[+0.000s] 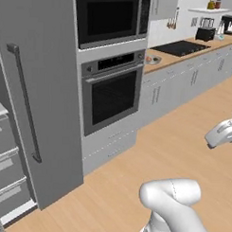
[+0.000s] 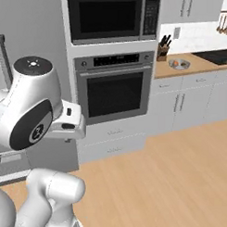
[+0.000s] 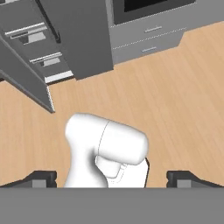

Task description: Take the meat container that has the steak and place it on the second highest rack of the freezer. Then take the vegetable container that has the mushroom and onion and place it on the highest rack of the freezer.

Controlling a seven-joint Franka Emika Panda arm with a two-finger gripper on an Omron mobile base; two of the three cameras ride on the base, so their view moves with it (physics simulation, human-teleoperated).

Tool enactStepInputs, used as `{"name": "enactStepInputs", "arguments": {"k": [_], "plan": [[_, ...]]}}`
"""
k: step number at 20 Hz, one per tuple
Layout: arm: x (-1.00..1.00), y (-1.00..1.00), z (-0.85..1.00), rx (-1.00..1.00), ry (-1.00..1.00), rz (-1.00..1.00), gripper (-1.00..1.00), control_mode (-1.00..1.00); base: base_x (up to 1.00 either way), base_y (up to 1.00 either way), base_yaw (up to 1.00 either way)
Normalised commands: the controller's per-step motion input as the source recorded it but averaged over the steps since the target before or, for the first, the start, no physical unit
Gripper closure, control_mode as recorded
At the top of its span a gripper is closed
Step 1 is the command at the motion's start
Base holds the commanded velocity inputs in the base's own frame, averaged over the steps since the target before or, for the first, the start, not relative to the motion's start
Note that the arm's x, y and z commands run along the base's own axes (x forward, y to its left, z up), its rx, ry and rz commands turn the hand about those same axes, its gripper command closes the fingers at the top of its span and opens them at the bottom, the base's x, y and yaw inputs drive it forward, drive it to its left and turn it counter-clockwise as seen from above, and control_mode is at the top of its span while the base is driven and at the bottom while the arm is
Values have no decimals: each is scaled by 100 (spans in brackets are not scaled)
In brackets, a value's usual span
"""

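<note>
Wall oven (image 1: 111, 91) under microwave (image 1: 109, 18), wooden counter (image 1: 186, 56) with cooktop (image 1: 181, 47), knife block (image 2: 162, 53), toaster (image 1: 205, 34)

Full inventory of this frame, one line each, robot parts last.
freezer: 1, grey, far left, open, drawers showing
freezer door: 1, grey, dark bar handle
microwave: 1, dark, above oven
wall oven: 1, steel with dark glass
cooktop: 1, black, on counter
plate: 1, grey, on counter with small orange items
knife block: 1, brown, counter corner
coffee maker: 1, dark, far counter
fingers: 2, dark, wide apart, empty
</note>
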Motion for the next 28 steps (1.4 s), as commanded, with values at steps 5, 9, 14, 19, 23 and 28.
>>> {"name": "enactStepInputs", "arguments": {"k": [5,9,14,19,23,28], "plan": [[0,0,0,0,0,0,-100,100,0,-87,-7],[0,0,0,0,0,0,-100,100,0,5,-2],[0,0,0,0,0,0,-100,100,40,2,-46],[0,0,0,0,0,0,-100,100,75,9,-64],[0,0,0,0,0,0,-100,100,64,17,-36],[0,0,0,0,0,0,-100,100,69,20,-23]]}}
